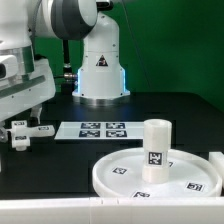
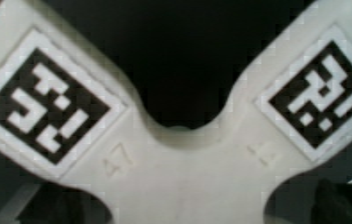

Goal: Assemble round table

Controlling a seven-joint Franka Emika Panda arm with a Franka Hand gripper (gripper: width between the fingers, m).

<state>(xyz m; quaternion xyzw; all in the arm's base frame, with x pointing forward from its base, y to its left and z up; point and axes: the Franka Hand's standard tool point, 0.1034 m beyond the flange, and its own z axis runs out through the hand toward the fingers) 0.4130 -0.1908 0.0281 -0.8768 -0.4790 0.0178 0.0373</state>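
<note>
Exterior and wrist views of the round-table set on the black desk [image 1: 160, 112]. In the exterior view you see the rimmed round disc [image 1: 120, 180] lying flat near the front, towards the exterior view's right, with square tags on its upper face. The short cylindrical leg [image 1: 155, 148] stands upright on the disc, one tag on its side facing the camera. Behind the disc, apart from it, the marker board [image 1: 100, 130] lies flat with its two-by-two grid of tags. Farther back, the arm's base [image 1: 100, 65] rises before the green backdrop. At the exterior view's left, you find the arm bent low so that its end effector [image 1: 16, 126] hangs just above the desk, over the cross-shaped foot [image 1: 38, 130], which lies well apart from the disc and just beside the end of the marker board. In the wrist view the cross-shaped foot [image 2: 173, 160] fills the frame at close range: two of its white arms spread apart, each carrying a black-and-white tag [image 2: 52, 105], with the dark desk showing in the notch between them. The fingers show at the bottom corners of the wrist view. You may read the end effector as spread most of the way, holding nothing, with the foot lying flat on the desk beneath it.
</note>
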